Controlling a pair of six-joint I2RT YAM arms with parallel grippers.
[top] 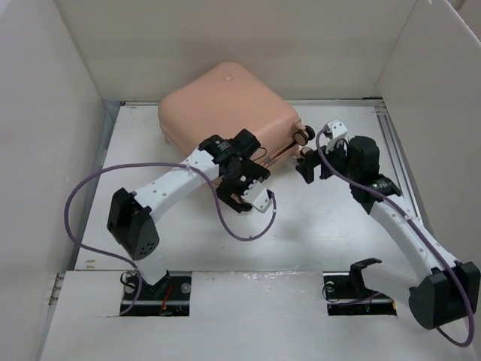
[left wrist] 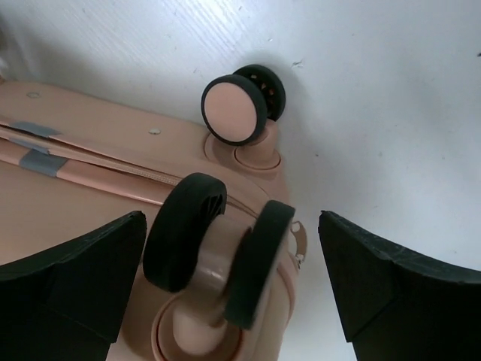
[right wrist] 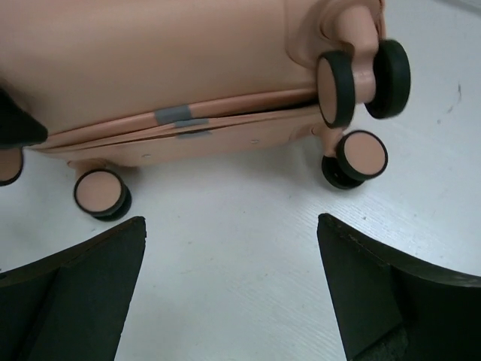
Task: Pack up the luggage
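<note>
The peach-pink suitcase (top: 225, 105) lies flat and shut on the white bench (top: 331, 218). My left claw (left wrist: 229, 219) is released at the suitcase's near edge, with fingers spread either side of a black-rimmed double wheel (left wrist: 184, 233), seemingly not touching it. My right claw (right wrist: 231, 222) is also released, just off the suitcase's wheeled side. Grey tape (right wrist: 179, 115) patches the seam.
</note>
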